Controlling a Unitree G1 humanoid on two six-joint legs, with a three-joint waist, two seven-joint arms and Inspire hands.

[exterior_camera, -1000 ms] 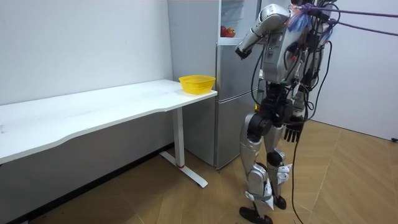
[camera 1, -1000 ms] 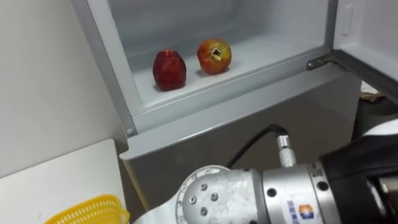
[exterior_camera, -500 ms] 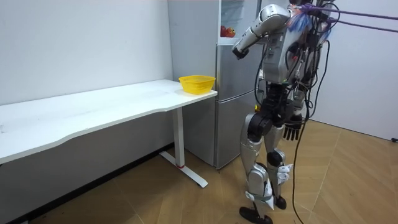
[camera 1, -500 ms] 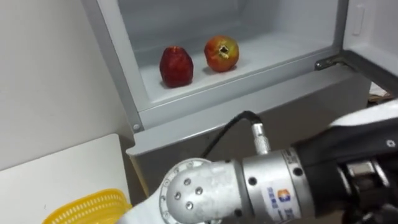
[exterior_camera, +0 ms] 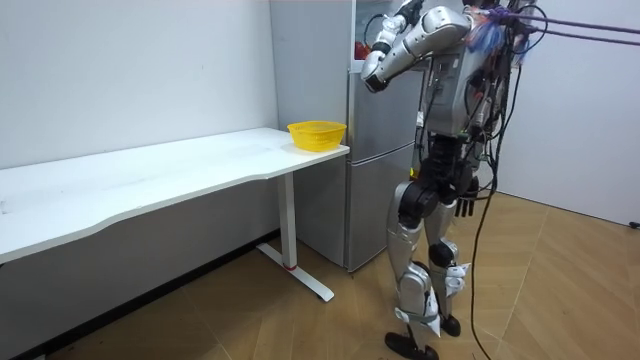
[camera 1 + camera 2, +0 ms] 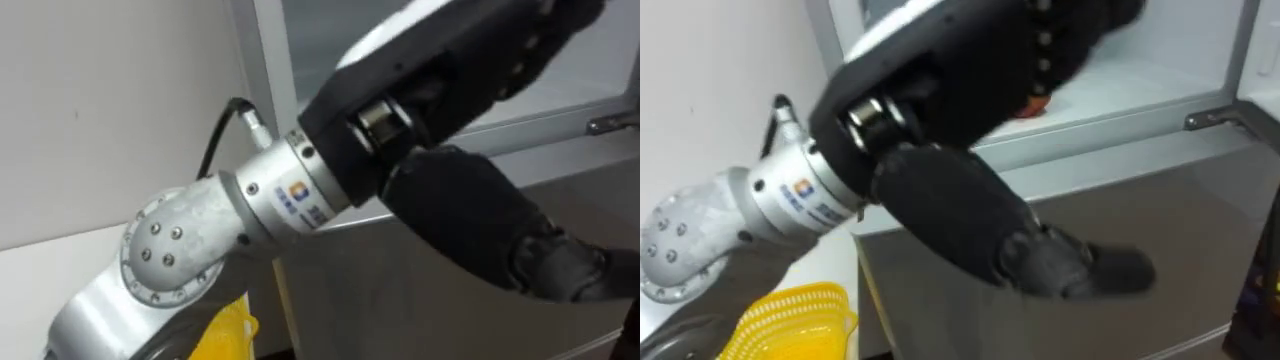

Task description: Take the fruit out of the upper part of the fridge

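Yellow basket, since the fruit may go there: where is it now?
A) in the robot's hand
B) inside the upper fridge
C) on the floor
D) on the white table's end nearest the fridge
D: the yellow basket stands on the white table, at the end beside the fridge.

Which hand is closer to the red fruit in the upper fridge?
Left. The left hand is raised just above the red fruit; the right hand hangs low by the hip.
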